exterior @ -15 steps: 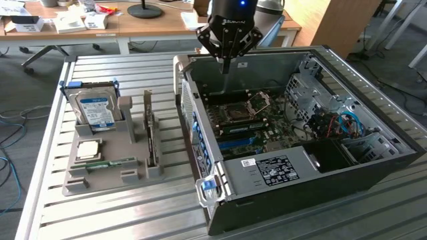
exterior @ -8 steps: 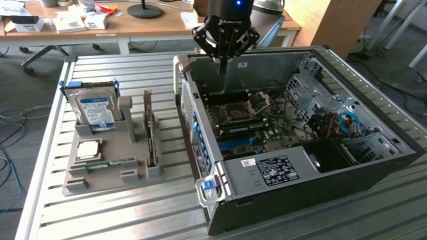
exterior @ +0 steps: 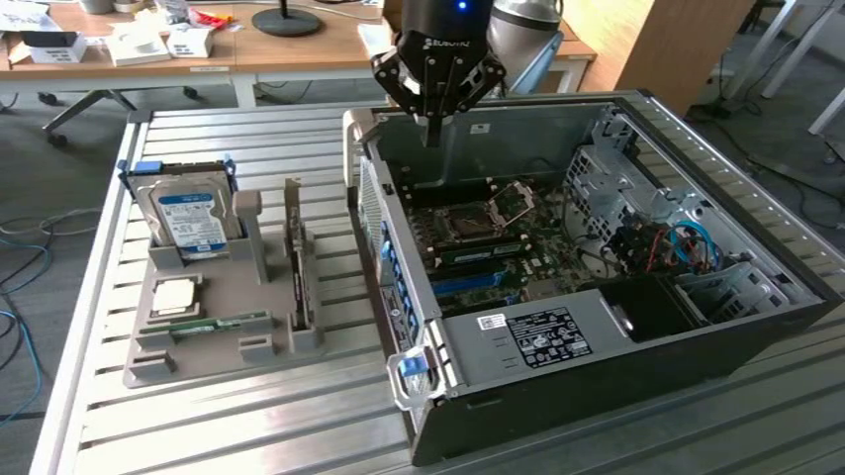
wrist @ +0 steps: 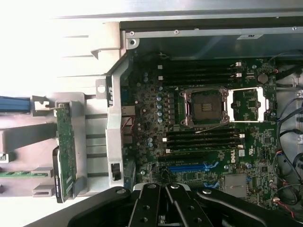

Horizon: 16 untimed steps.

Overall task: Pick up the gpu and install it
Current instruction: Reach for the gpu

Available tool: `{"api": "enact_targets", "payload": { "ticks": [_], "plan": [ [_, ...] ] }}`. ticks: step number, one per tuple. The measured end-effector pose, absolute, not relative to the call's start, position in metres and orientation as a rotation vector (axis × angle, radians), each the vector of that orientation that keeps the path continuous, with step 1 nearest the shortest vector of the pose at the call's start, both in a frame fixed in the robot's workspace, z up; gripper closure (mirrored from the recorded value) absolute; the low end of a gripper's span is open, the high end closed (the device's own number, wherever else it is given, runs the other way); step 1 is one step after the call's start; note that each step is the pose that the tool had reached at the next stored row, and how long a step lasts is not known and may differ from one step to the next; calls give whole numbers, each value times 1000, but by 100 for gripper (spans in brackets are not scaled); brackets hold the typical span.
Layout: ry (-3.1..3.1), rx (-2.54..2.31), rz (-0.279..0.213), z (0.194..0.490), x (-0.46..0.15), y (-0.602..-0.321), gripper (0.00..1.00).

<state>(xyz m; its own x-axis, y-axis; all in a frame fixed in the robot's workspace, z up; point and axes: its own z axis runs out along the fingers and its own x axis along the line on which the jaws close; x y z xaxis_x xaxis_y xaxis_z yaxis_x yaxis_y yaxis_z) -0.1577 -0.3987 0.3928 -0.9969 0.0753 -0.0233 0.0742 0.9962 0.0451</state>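
Observation:
The gpu (exterior: 297, 255) stands on edge in a slot of the grey holder tray (exterior: 212, 351), at the exterior view's left of the open computer case (exterior: 739, 327). It appears in the wrist view as a green card with a dark bracket (wrist: 66, 151). My gripper (exterior: 430, 127) hangs over the case's back end, above the motherboard (exterior: 489, 237), well away from the gpu. Its fingers are shut with nothing between them. In the wrist view the gripper (wrist: 165, 208) appears just below the blue card slot (wrist: 189, 167).
The tray also holds a silver hard drive with a blue label (exterior: 192, 213), a processor chip (exterior: 174, 295) and a green memory stick (exterior: 218, 324). Cables and a drive cage (exterior: 660, 242) fill the case's far side. A desk with clutter (exterior: 158, 45) stands behind.

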Motion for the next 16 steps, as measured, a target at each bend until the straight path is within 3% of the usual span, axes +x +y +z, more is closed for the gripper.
{"api": "enact_targets", "payload": {
  "ticks": [16],
  "plan": [
    [3114,117,69,393,-175,-398,89]
  ]
}}
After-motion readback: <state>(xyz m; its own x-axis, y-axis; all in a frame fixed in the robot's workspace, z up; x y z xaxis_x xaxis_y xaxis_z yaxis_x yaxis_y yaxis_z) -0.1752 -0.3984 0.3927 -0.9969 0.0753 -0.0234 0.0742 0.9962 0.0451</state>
